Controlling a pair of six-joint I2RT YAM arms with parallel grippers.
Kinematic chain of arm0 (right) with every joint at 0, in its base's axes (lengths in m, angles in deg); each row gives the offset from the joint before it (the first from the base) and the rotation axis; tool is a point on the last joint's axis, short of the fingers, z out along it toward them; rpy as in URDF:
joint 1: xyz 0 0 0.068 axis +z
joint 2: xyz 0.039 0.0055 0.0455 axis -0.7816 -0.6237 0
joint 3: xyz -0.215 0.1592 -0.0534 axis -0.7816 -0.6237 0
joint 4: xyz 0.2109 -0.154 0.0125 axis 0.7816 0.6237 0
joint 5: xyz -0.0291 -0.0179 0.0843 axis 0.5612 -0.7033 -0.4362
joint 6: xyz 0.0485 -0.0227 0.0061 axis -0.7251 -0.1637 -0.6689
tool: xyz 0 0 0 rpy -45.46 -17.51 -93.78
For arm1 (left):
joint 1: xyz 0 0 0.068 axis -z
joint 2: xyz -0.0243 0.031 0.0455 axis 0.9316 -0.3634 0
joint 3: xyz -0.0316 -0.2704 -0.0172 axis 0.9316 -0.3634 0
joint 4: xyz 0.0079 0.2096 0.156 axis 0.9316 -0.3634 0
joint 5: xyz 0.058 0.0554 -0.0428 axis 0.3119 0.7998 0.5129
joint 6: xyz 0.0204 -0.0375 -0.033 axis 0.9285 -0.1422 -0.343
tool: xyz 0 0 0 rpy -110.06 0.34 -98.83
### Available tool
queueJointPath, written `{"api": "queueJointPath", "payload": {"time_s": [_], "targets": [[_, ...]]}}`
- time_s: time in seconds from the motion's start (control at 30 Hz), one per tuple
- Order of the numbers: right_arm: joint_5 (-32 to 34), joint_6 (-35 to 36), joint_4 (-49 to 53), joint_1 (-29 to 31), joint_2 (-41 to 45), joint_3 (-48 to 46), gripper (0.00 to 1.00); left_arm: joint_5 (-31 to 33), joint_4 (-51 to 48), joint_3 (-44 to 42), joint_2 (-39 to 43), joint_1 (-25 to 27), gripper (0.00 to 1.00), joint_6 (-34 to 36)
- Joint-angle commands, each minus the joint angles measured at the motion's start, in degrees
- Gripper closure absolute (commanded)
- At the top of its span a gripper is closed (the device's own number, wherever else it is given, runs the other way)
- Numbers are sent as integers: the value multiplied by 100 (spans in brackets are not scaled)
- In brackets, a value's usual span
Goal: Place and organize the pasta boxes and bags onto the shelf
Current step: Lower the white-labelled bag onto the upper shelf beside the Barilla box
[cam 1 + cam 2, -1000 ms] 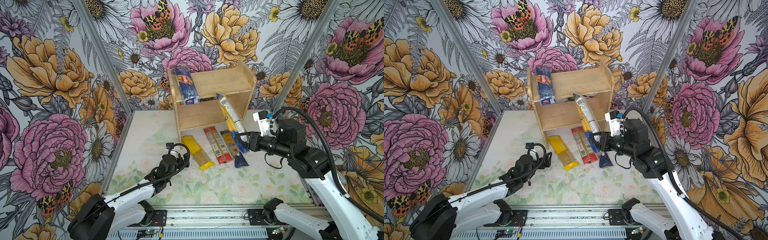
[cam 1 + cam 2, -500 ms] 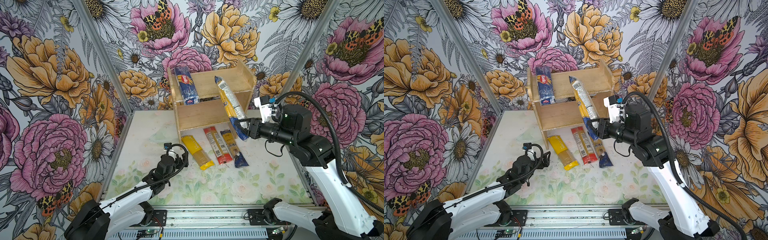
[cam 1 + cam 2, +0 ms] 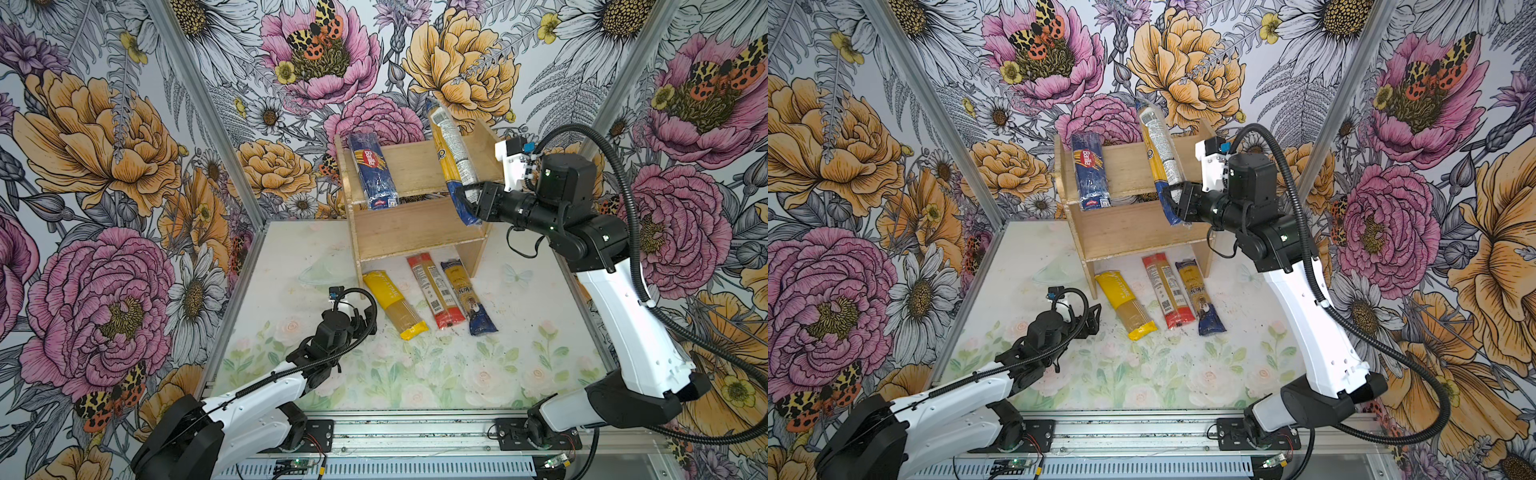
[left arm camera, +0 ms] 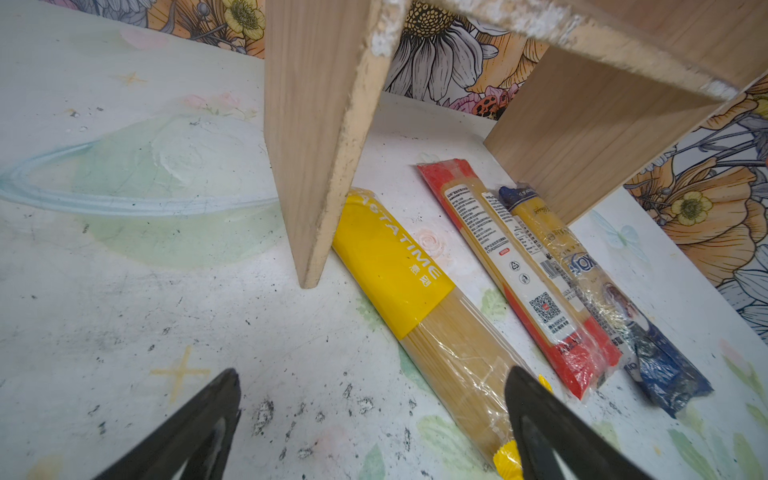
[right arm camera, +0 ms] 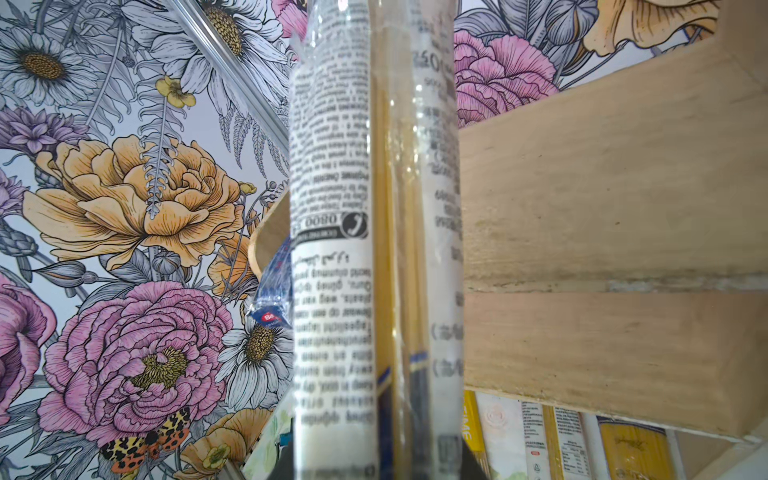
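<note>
Clear white-labelled spaghetti pack (image 3: 446, 141) gripped low by right hand (image 3: 465, 197), tilted by light wooden shelf (image 3: 415, 237).
Left wrist view: left hand (image 4: 372, 374) spread wide, empty.

Bright even light, soft shadows; white-label pack (image 5: 332, 291) blurred w/ glare in right wrist view.

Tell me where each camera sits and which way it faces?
Top views: high at the front, looking down on the table, the shelf and both whole arms; the right gripper grips the white-label pack.
Left wrist: low over the table, facing the shelf's side panel and the yellow-ended pack; the open left gripper shows.
Right wrist: raised beside the shelf, looking along the held pack; only dark finger slivers show.
Shared: both wrist views catch that yellow-ended pack on the table.
</note>
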Motion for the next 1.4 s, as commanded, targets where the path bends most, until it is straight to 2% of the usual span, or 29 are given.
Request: {"api": "queueJointPath", "payload": {"time_s": [0.0,0.3,0.73,1.17,1.37], "targets": [[374,144,-1001,-45,-95,732,100,46,65,117,-67,-3,1,85],[994,178,-1007,-15,-718,1451,100,13,73,259,-197,-12,1,124],[1467,781,-1067,393,-1458,1958,100,35,78,207,-146,-7,1,85],[2783,1294,-1076,1094,-1770,2112,100,73,86,104,-55,-7,1,82],[3387,1276,-1076,1244,-1780,2091,100,66,125,73,-52,-16,1,72]]}}
